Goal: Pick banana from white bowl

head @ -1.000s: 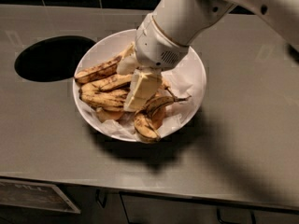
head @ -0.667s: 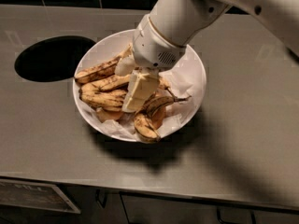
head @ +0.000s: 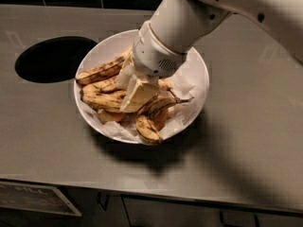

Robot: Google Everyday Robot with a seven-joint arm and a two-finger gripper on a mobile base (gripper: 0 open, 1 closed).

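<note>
Filling most of the view, the grey worktop (head: pixel 246 141) carries everything, with a dark round opening (head: pixel 52 58) cut into it at the left and cabinet fronts (head: pixel 165 212) along the bottom edge. The white arm (head: pixel 180 18) comes in from the upper right and slants down over the white bowl (head: pixel 94 51), which is lined with crumpled paper (head: pixel 187 82) and holds a heap of overripe fruit. The banana (head: pixel 102 71), long, nearly straight and speckled, lies across the bowl's upper left, and its right end runs under the wrist. Below it lies a thicker banana (head: pixel 102 100), and a short curved banana (head: pixel 147 129) sits at the near rim. The tool (head: pixel 137 92) is down in the middle of the bowl, its pale tip in among the fruit just beside the banana. Over the last second almost nothing has changed: the arm has barely shifted, the fruit lies as it did and nothing has risen. I judge the pick to be still at the approach stage, with the lift not yet begun. The wrist hides the tool's upper part and the banana's far end, so though the tool stands part open, I cannot tell which fruit it meets.
</note>
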